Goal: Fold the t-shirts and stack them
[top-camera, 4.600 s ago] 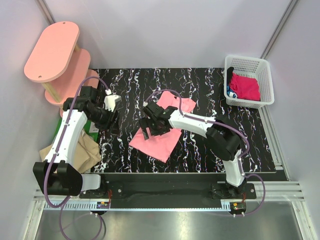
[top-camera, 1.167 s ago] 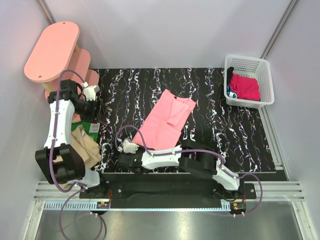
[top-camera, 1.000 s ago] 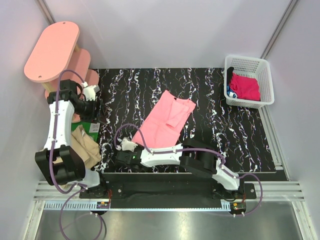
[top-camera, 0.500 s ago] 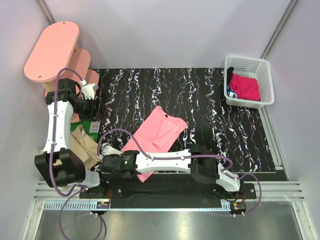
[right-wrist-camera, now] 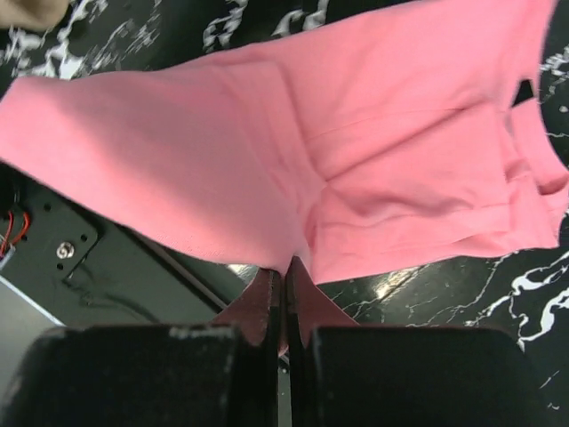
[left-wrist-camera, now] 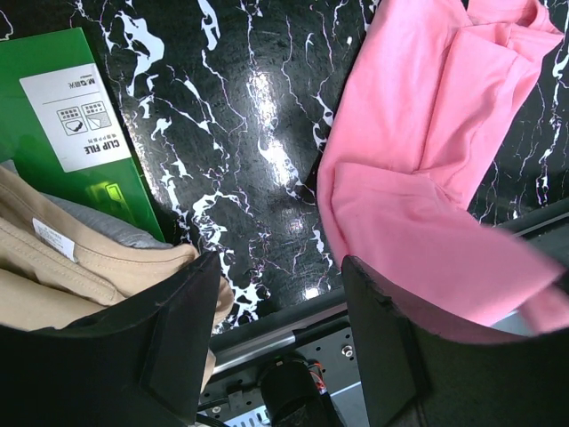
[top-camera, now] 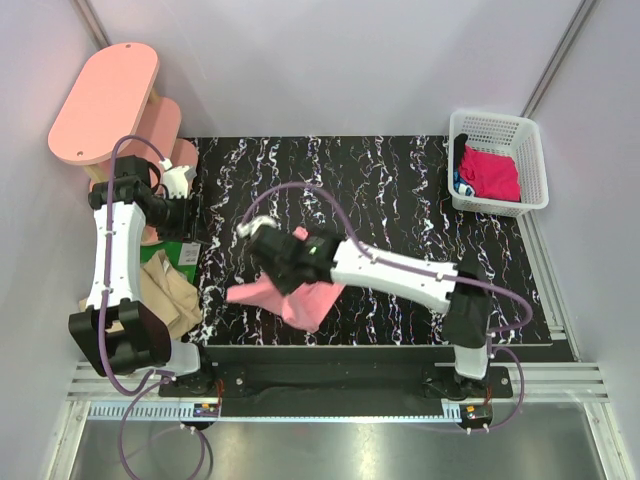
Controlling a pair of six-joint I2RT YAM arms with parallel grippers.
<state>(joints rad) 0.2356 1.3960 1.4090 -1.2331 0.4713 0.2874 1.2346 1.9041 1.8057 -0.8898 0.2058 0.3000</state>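
The salmon-pink t-shirt (top-camera: 300, 298) lies bunched near the table's front edge, left of centre. My right gripper (top-camera: 284, 268) is shut on a fold of it and holds that part up; in the right wrist view the closed jaws (right-wrist-camera: 285, 265) pinch the pink cloth (right-wrist-camera: 267, 169). The tan t-shirt (top-camera: 166, 292) lies folded at the table's left edge. The magenta-red t-shirt (top-camera: 491, 171) sits in the basket. My left gripper (top-camera: 188, 214) hovers open and empty above the left edge; in its view (left-wrist-camera: 280, 263) the pink shirt (left-wrist-camera: 427, 178) and tan shirt (left-wrist-camera: 53, 258) lie below.
A white lattice basket (top-camera: 527, 160) stands at the back right. Pink oval shelf boards (top-camera: 105, 100) stand at the back left. A green clip file (left-wrist-camera: 62, 116) lies under the tan shirt. The black marbled table (top-camera: 400, 190) ends at a metal rail (top-camera: 330, 355) in front.
My right gripper, shut on the pink shirt, dragged it toward the front left corner, then swung up and back toward the middle, leaving the shirt bunched. The left arm drew back to the left.
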